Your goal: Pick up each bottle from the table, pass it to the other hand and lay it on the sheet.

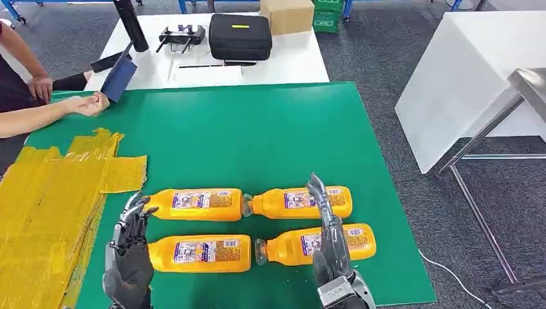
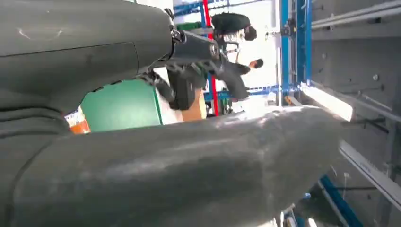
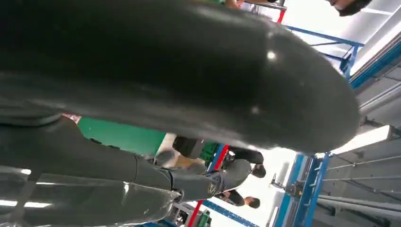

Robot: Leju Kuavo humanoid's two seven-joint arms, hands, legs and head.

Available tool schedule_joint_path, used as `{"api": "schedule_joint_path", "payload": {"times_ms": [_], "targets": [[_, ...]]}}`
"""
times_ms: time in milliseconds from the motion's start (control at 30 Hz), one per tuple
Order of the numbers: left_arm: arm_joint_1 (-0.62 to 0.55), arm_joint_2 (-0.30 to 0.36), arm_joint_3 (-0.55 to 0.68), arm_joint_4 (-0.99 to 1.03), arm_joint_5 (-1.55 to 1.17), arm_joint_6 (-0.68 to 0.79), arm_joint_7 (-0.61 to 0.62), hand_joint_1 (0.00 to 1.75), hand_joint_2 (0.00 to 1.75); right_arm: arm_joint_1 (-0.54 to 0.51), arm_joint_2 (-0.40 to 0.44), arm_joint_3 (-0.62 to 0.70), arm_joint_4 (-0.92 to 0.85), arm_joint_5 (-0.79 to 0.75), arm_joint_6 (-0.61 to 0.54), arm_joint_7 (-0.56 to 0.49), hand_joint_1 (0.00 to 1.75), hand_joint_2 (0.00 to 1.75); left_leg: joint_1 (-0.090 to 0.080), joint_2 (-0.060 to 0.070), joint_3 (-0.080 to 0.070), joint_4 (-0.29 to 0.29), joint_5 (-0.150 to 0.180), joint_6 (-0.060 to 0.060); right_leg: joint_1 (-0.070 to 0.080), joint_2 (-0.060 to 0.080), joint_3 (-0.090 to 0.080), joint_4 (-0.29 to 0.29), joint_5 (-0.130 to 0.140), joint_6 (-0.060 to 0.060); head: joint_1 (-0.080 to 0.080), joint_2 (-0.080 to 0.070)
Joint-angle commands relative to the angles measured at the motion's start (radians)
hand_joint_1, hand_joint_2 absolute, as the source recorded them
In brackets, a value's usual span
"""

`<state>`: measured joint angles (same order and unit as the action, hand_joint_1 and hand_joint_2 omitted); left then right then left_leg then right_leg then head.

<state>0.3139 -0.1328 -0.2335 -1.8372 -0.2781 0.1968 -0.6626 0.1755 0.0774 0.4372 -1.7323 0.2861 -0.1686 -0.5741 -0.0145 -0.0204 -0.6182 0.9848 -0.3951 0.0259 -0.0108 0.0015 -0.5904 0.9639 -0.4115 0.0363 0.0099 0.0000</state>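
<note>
Four orange bottles lie on their sides in two rows on the green mat (image 1: 257,141): far-left bottle (image 1: 196,205), far-right bottle (image 1: 301,203), near-left bottle (image 1: 201,253), near-right bottle (image 1: 315,243). Left hand (image 1: 131,251): fingers apart, empty, raised just left of the left pair. Right hand (image 1: 331,235): fingers extended, empty, raised over the right pair; contact cannot be told. Labels white and orange, print too small to read. Crumpled yellow sheet (image 1: 51,193) lies at the mat's left edge. A person's hand (image 1: 87,104) rests at the far-left corner. Wrist views show blue racking behind the table.
</note>
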Motion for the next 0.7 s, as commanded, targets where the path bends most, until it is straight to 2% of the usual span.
{"api": "schedule_joint_path", "payload": {"times_ms": [33,67,200,600,700], "targets": [[0.008,-0.012,0.042,0.009,-0.002,0.008,-0.023,0.00,0.00,-0.013,-0.037,0.040,0.036,0.010,0.025,0.041,0.00,0.00,0.001,0.002,0.005,0.001,-0.003,-0.003,0.001,0.000,0.005,0.000,-0.002,-0.001,0.000,0.000],[0.010,-0.015,0.050,0.009,0.003,0.006,-0.021,0.00,0.00,-0.013,-0.042,0.051,0.047,0.037,0.015,0.088,0.00,1.75,0.001,0.003,0.005,0.000,-0.003,-0.003,0.001,0.001,0.005,-0.001,-0.002,-0.001,0.000,0.000],[-0.006,-0.014,0.067,0.029,0.026,-0.024,-0.025,0.00,0.00,-0.060,-0.080,0.138,0.135,0.106,0.057,0.177,0.00,1.75,0.001,0.004,0.006,0.000,-0.003,-0.003,0.002,0.002,0.006,-0.002,-0.001,-0.001,0.000,0.000],[-0.011,-0.016,0.068,0.034,0.026,-0.024,-0.025,0.00,0.00,-0.066,-0.073,0.141,0.148,0.105,0.055,0.175,0.00,1.75,0.001,0.002,0.004,0.000,-0.002,-0.002,0.001,0.001,0.005,-0.001,-0.001,-0.001,0.000,0.000],[-0.036,-0.017,0.071,0.056,0.058,-0.054,-0.025,0.00,0.00,-0.126,-0.062,0.192,0.235,0.166,0.092,0.233,0.00,1.75,0.001,0.003,0.003,-0.001,-0.001,-0.002,0.001,0.002,0.003,-0.002,0.000,-0.001,0.000,0.000]]}}
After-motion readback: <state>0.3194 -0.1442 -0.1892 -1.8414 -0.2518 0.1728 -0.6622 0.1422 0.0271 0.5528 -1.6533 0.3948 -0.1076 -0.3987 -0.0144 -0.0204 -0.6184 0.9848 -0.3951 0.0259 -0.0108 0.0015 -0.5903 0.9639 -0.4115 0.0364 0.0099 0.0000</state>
